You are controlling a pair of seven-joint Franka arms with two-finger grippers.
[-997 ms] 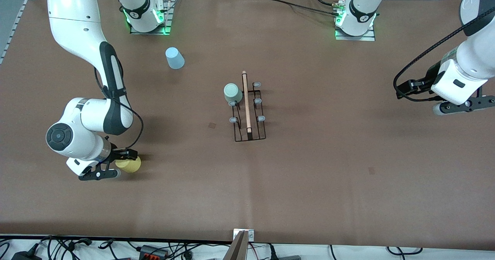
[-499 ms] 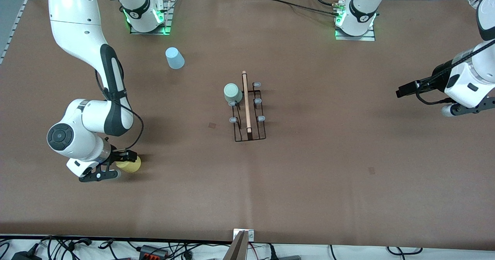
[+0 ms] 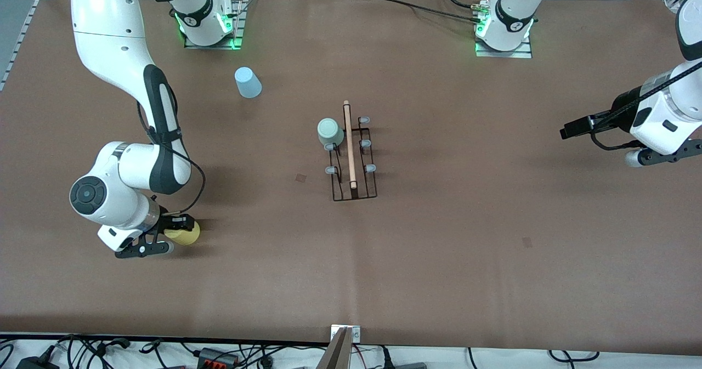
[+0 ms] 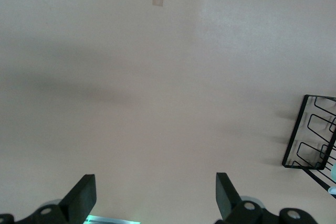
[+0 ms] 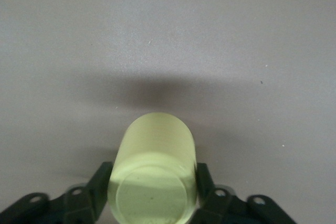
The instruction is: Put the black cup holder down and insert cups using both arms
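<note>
The black cup holder (image 3: 363,185) stands mid-table, its wooden rod handle (image 3: 349,144) on top. A pale green cup (image 3: 330,131) sits upside down on one of its prongs, at the end nearest the bases. A yellow cup (image 3: 186,234) stands upside down toward the right arm's end, nearer the front camera. My right gripper (image 3: 172,236) is closing on it, and the fingers (image 5: 101,182) are at both sides of the cup (image 5: 155,156). A light blue cup (image 3: 248,82) stands upside down near the right arm's base. My left gripper (image 3: 658,155) is open and empty (image 4: 155,198) over bare table at its own end.
The brown table cover (image 3: 493,248) has small darker patches (image 3: 301,177). A corner of the holder (image 4: 310,145) shows in the left wrist view. Cables and a clamp (image 3: 343,341) line the table's near edge.
The left arm has turned slightly in place, then held. The right gripper has shifted slightly at the yellow cup and begun to close on it; the cup has stayed in place.
</note>
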